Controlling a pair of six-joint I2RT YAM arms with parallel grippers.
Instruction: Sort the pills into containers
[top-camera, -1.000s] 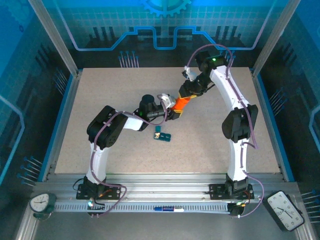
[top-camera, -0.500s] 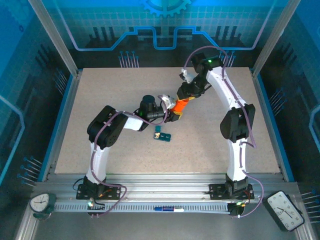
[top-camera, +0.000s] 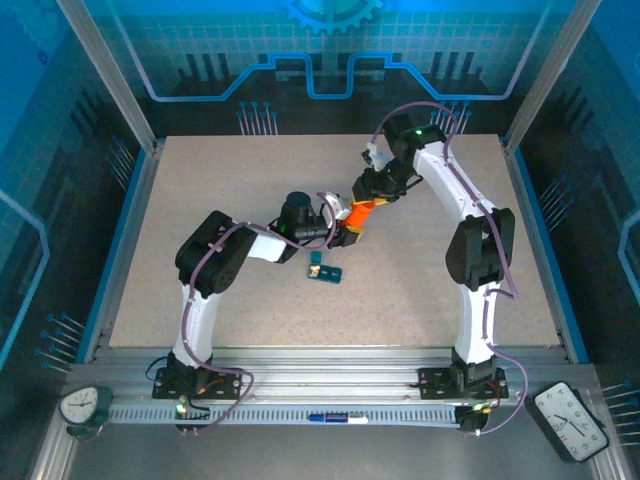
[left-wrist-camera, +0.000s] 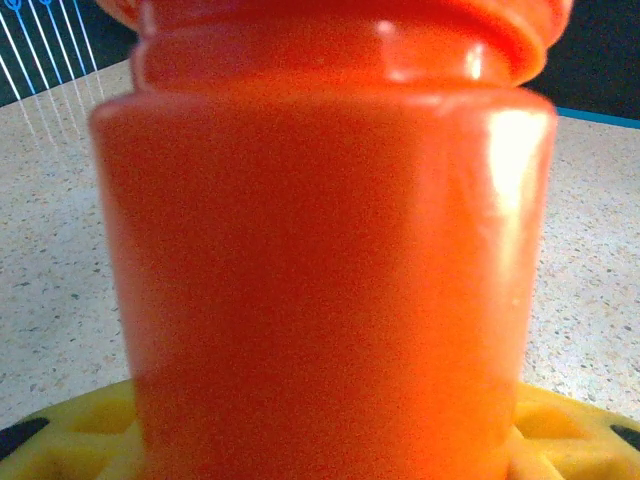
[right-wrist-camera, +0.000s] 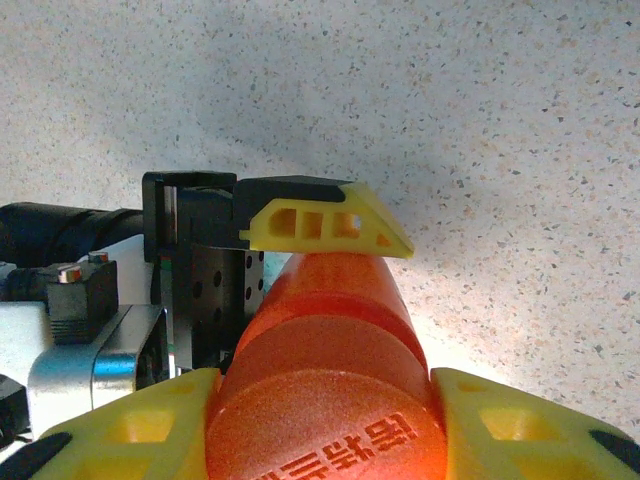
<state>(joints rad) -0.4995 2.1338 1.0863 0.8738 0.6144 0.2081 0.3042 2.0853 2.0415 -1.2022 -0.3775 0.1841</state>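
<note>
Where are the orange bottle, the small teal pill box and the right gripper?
orange bottle (top-camera: 360, 213): top view, middle of its body
teal pill box (top-camera: 327, 271): top view, middle of the strip
right gripper (right-wrist-camera: 325, 385): right wrist view, midway between its yellow fingertips, over the bottle's end

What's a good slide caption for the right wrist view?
The right gripper clamps the embossed end of the orange bottle while the left gripper holds its body over the speckled table.

the orange pill bottle's cap (right-wrist-camera: 322, 425) bears raised chinese characters near its lower edge, upside down, partly cut off and not legible. the round clock (top-camera: 84, 405) and the square clock (top-camera: 573, 418) have dials too small to read.
</note>
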